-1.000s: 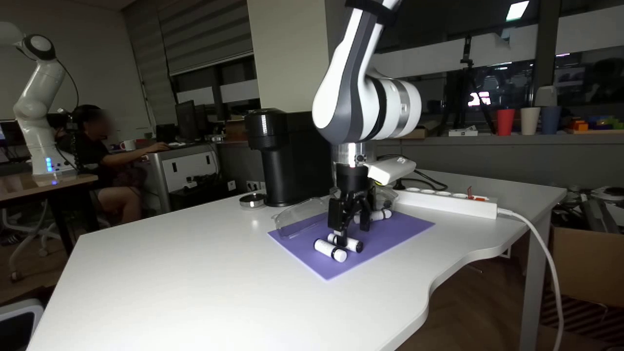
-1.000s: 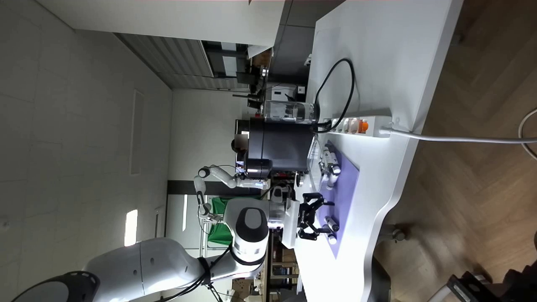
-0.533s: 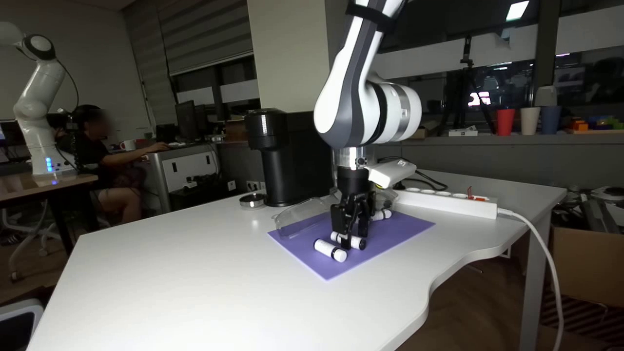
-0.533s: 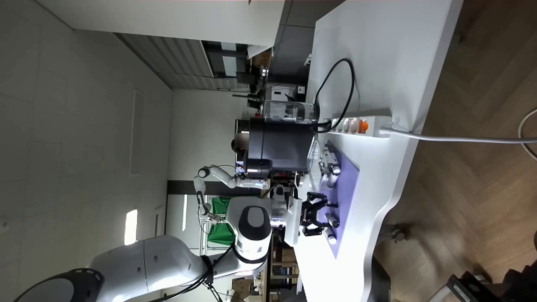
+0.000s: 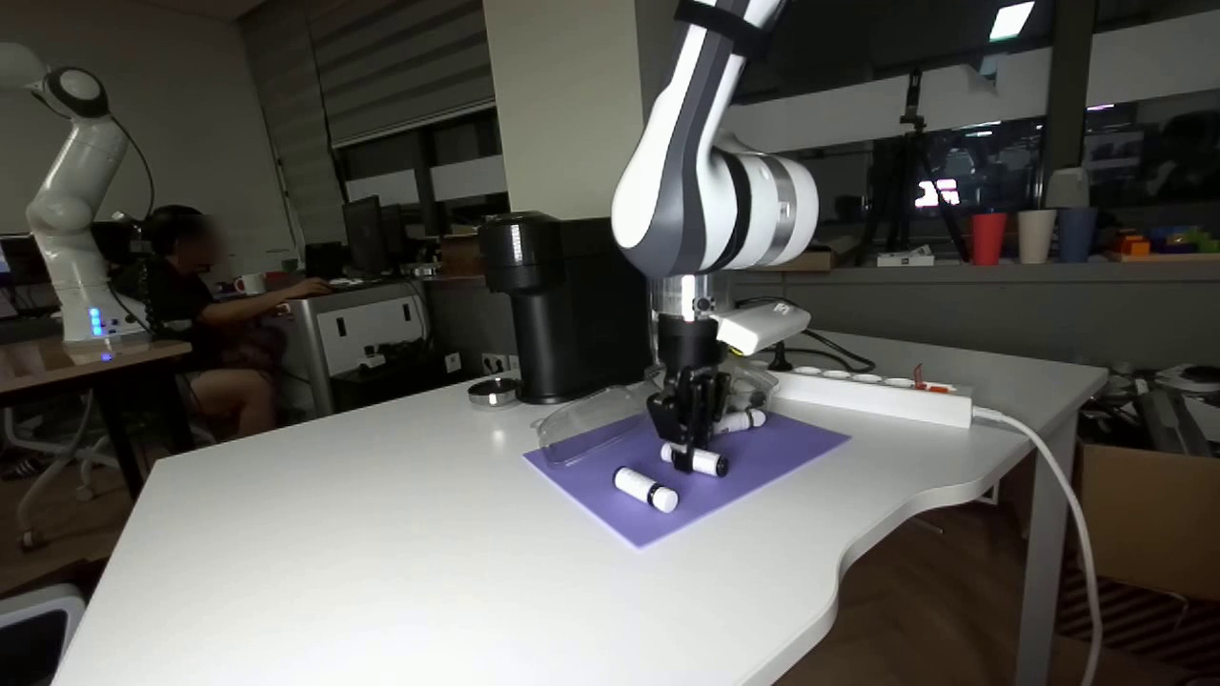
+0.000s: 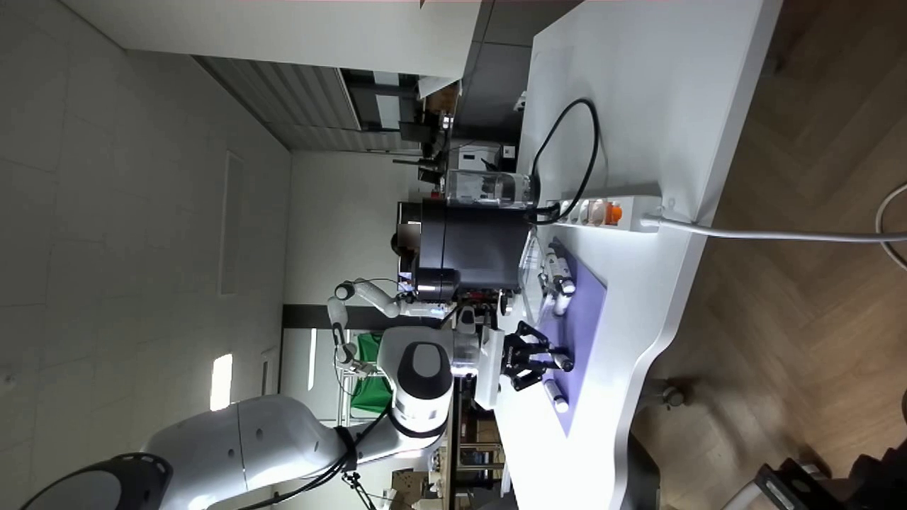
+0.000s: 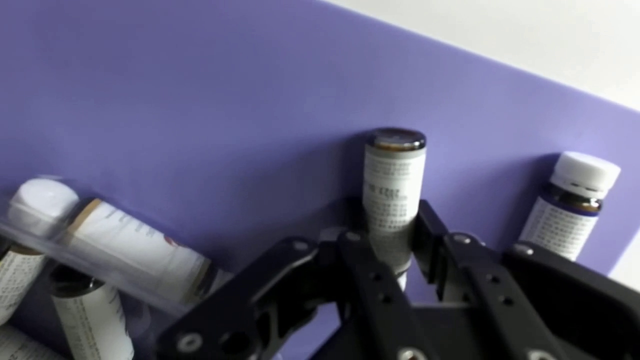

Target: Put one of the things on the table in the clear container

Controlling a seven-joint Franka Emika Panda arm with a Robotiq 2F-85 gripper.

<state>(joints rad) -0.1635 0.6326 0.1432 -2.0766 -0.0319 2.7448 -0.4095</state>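
My gripper (image 7: pixel 391 217) is shut on a small white labelled bottle (image 7: pixel 393 182), one of the things, with a finger on each side and its dark end sticking out. In an exterior view that bottle (image 5: pixel 708 463) is low over the purple mat; whether it still touches I cannot tell. A second bottle (image 5: pixel 646 489) lies apart on the mat, and the wrist view shows its white cap (image 7: pixel 585 174) at right. The clear container (image 5: pixel 586 427) stands behind the gripper, on the mat's far side. Its transparent edge (image 7: pixel 107 270) crosses several similar bottles at lower left in the wrist view.
On the white table (image 5: pixel 381 543) lies the purple mat (image 5: pixel 786 448). A tall black machine (image 5: pixel 596 305) stands behind the container, with a round metal tin (image 5: pixel 494 392) beside it. A white power strip (image 5: pixel 877 398) with its cable runs along the back right. The table's front edge curves.
My gripper has come down and its jaws have shut on the nearer bottle. Gripper and bottle have then shifted slightly away from the second bottle, which stays where it was.
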